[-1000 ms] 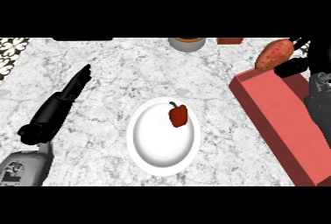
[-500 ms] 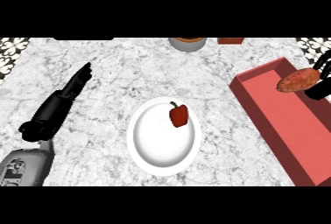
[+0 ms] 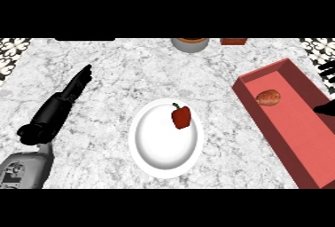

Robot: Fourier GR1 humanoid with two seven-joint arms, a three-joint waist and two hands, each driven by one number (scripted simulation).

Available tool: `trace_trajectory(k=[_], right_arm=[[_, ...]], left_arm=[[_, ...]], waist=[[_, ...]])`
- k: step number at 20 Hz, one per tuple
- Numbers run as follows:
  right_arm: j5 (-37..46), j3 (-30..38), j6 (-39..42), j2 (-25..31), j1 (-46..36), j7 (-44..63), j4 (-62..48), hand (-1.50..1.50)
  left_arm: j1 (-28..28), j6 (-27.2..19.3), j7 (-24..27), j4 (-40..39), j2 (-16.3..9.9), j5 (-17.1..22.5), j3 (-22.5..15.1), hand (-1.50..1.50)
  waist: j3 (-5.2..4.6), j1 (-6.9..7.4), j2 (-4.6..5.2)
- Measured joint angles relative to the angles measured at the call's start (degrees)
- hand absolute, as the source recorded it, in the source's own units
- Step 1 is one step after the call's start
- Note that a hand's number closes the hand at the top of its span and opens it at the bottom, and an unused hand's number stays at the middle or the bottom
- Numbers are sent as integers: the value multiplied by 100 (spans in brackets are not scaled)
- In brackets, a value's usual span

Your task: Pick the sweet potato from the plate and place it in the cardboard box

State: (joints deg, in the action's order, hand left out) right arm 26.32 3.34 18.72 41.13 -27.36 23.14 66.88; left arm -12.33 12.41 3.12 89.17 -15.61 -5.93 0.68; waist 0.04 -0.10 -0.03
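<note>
White plate (image 3: 157, 150) bearing a red pepper (image 3: 181, 117) with green stem; grey-veined white marble table (image 3: 131, 75); orange-brown sweet potato (image 3: 267, 97) in the red-pink box (image 3: 297, 133) at right; black left hand (image 3: 68, 95), grey forearm (image 3: 23, 170).

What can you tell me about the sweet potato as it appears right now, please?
The sweet potato is a small, stubby oval tuber with orange-brown, slightly mottled skin. It lies on its side on the floor of the red box, in the far half, close to the box's left wall. Nothing holds it: the right hand shows only as a dark shape at the view's right edge, apart from it. It is well away from the white plate, where only a red bell pepper lies.
</note>
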Motion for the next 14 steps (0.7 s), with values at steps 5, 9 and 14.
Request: trace_trajectory(k=[5,9,14], right_arm=[[-672,860,-876,-456,-142,-628,261,-150],[-1507,1831,-1561,-951,-276,-836,266,-150],[-2232,2808,-1960,-1079,-134,-1132,45,-150]], left_arm=[[41,0,18,-33,-9,-5,38,0],[100,-22,38,-6,6,-28,35,0],[161,16,2,126,26,-19,10,0]], waist=[[12,-54,-21],[14,-78,-28],[7,-41,-11]])
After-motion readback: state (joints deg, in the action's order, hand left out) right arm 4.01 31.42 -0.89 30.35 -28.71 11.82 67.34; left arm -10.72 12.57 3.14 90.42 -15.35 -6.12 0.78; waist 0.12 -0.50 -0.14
